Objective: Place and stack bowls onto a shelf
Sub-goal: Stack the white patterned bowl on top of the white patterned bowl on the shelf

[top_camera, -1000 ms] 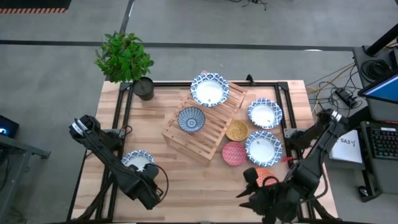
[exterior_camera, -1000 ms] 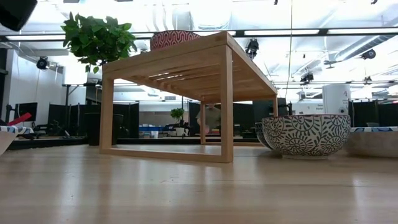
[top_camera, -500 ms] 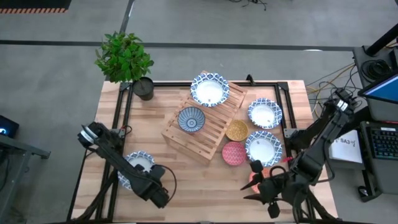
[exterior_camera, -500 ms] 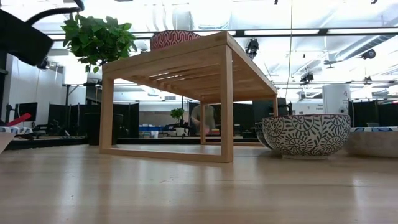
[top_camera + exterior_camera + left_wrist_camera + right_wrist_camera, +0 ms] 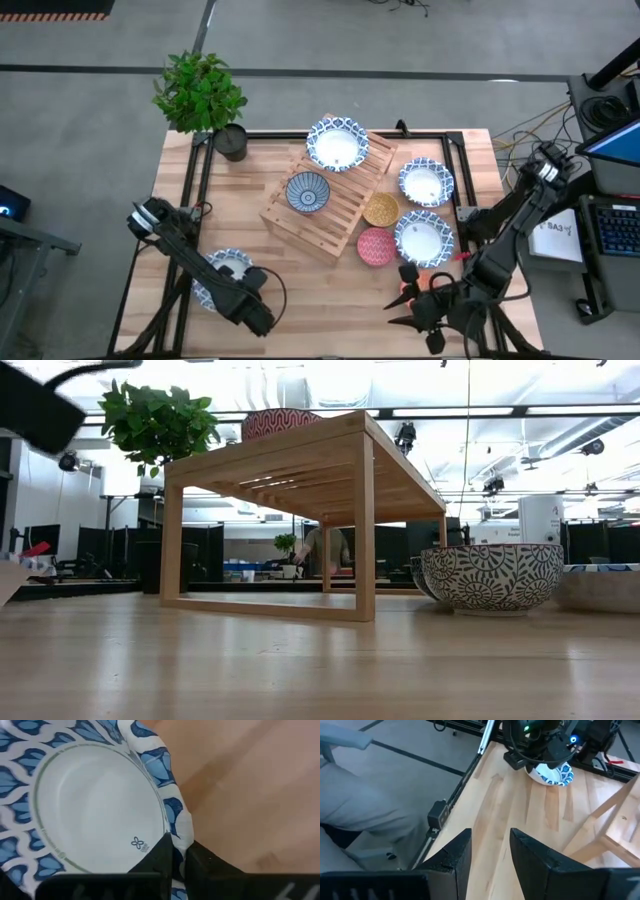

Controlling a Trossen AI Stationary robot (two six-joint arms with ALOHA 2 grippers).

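Observation:
A white bowl with a blue patterned rim [image 5: 226,268] sits near the table's left front, and my left gripper [image 5: 246,297] is shut on its near-right rim. The wooden slatted shelf [image 5: 345,215] stands mid-table and carries a blue-rimmed white bowl [image 5: 337,145] and a dark blue patterned bowl [image 5: 307,191]. Right of the shelf, two more blue-rimmed bowls [image 5: 425,182] [image 5: 423,236], a mustard bowl [image 5: 381,209] and a pink-red bowl [image 5: 376,246] rest on the table. My right gripper [image 5: 405,298] hovers open at the right front, over a mostly hidden orange bowl [image 5: 428,281]. My left gripper pinches the bowl's blue patterned rim [image 5: 179,836], one finger [image 5: 159,856] inside the bowl and the other [image 5: 201,862] outside it. The fingers come from above, pointing down. Whether the bowl's foot is off the table cannot be told.
A potted plant [image 5: 200,92] stands at the far left corner. Bare tabletop [image 5: 320,300] lies between the two grippers at the front. In the low view the shelf [image 5: 300,460] is an open frame on legs, with a dark patterned bowl [image 5: 490,575] to its right.
My left gripper has come down onto the bowl's rim and shut on it. My right gripper has shifted a little toward the table's far edge and sunk, still open.

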